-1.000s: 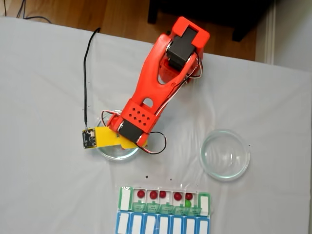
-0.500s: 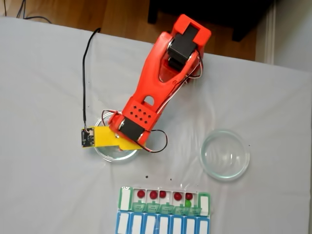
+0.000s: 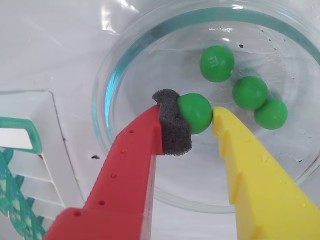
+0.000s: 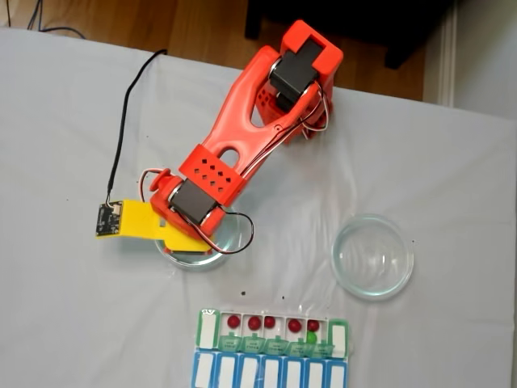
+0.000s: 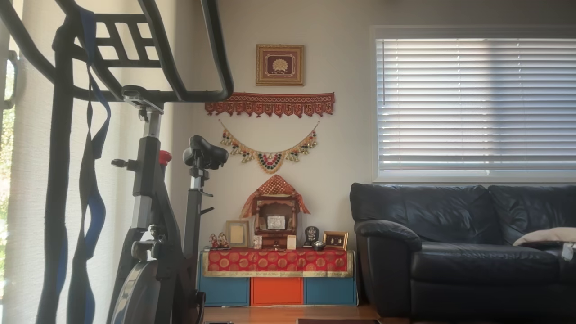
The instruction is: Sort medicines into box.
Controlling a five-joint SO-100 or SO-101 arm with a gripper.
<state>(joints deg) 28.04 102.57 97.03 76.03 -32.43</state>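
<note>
In the left glass dish (image 3: 107,90) of the wrist view, the gripper (image 3: 192,117) clamps one green ball (image 3: 196,112), three green balls (image 3: 250,92) remaining; the box (image 4: 273,332) already holds five red, one green.

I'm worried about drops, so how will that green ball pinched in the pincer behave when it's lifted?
The green ball looks glossy and round, so it may slip from the pincer; the foam pad on the red finger probably helps. If dropped, it would likely roll in the glass dish. It seems light.
</note>
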